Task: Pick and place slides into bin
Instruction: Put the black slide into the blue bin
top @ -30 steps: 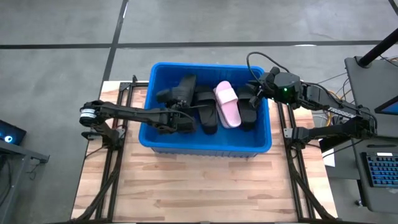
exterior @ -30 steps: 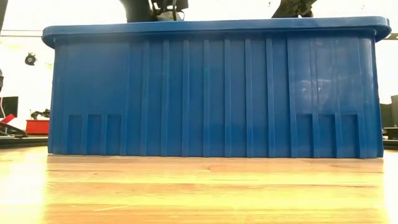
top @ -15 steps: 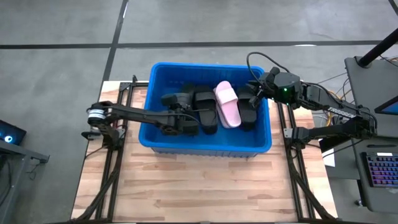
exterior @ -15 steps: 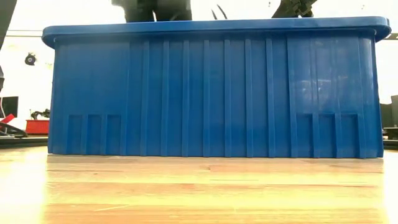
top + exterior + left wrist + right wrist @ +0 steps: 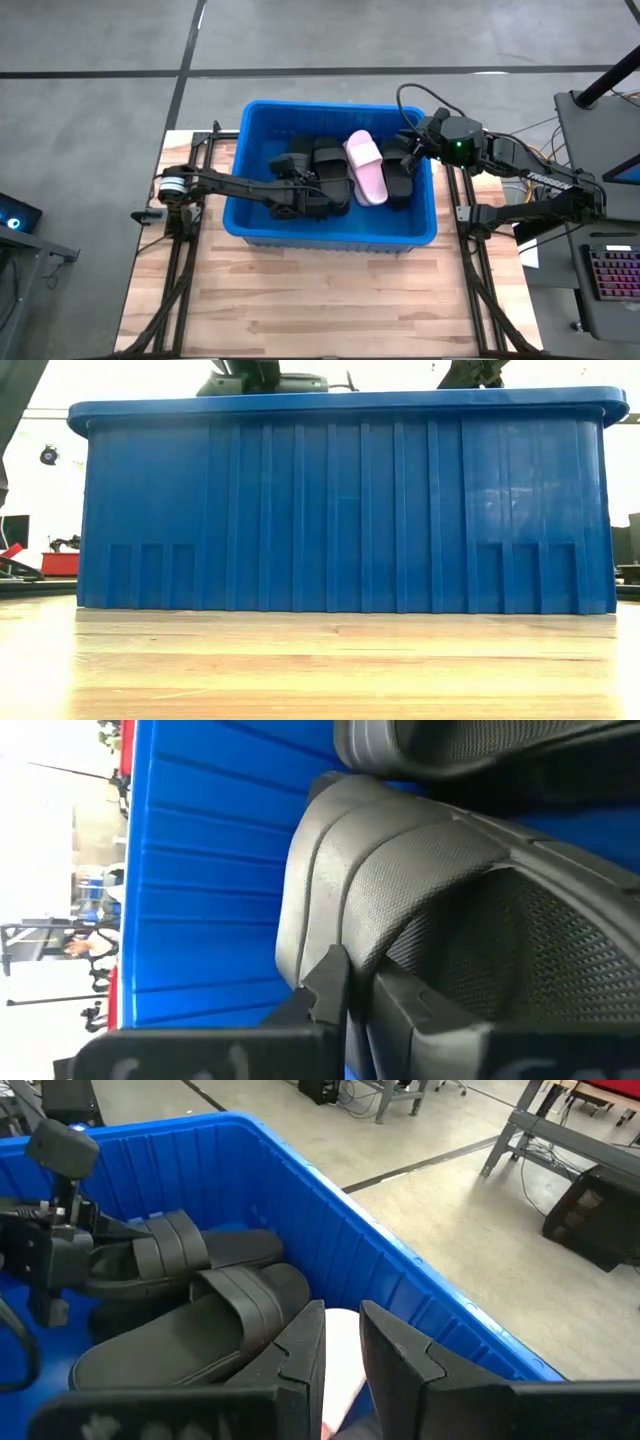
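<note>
Item: bin (image 5: pixel 330 232), one, blue, with ribbed walls. It stands on the far half of a wooden table (image 5: pixel 320 300); in the low view its front wall (image 5: pixel 340 500) fills nearly the whole width.

Contents, counted from above:
- pink slide (image 5: pixel 366 168), one. It lies right of the bin's middle, sole down, running from the far wall towards the near wall.
- black slides (image 5: pixel 331 172), at least three. We see one just left of the pink slide, one just right of it and one farther left (the dark pile does not let us count them for sure).

All the slides we see lie inside the bin; we count none on the table.

Item: left gripper (image 5: pixel 303 200), one. It reaches in over the bin's left wall and sits low among the black slides in the left half. In the left wrist view its fingers (image 5: pixel 325 988) are together, their tips up against the ridged strap of a black slide (image 5: pixel 400 870). We cannot tell whether any edge of that strap is pinched between them.

Item: right gripper (image 5: pixel 412 148), one. It hangs over the bin's far right corner. In the right wrist view its fingers (image 5: pixel 300 1355) stand slightly apart, and the pink slide (image 5: pixel 338 1342) shows through the gap beyond them. Two black slides lie past it.
</note>
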You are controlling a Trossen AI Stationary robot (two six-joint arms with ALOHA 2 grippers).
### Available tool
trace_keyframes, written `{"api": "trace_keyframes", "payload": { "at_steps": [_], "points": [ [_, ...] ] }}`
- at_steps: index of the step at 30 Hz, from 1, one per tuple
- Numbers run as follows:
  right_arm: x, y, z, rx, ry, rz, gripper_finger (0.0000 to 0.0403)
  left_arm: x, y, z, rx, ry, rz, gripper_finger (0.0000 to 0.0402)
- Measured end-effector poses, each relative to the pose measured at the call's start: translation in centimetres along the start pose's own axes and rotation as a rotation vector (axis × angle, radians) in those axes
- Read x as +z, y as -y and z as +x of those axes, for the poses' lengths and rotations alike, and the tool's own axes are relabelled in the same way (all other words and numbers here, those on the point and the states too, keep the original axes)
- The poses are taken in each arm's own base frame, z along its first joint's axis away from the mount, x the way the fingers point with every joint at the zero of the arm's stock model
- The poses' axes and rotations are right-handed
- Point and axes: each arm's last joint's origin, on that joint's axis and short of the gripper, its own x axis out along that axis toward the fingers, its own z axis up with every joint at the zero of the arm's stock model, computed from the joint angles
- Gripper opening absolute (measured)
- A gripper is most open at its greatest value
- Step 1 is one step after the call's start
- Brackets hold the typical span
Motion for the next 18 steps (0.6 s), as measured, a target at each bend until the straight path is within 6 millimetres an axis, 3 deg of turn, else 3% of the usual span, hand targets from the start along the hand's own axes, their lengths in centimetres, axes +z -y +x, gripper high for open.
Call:
{"api": "trace_keyframes", "payload": {
  "at_steps": [7,12,18],
  "points": [
    [0.0,0.0,0.01,0.0,0.0,0.0,0.0057,-0.08,0.17,0.26,-0.11,-0.04,-0.004,0.0064],
    [0.0,0.0,0.0,0.0,0.0,0.0,0.0057,0.1,0.4,0.23,-0.249,-0.069,-0.023,0.0136],
    [0.0,0.0,0.0,0.0,0.0,-0.001,0.0057,0.09,-0.19,-0.01,-0.255,-0.051,0.053,0.0229]
  ]
}}
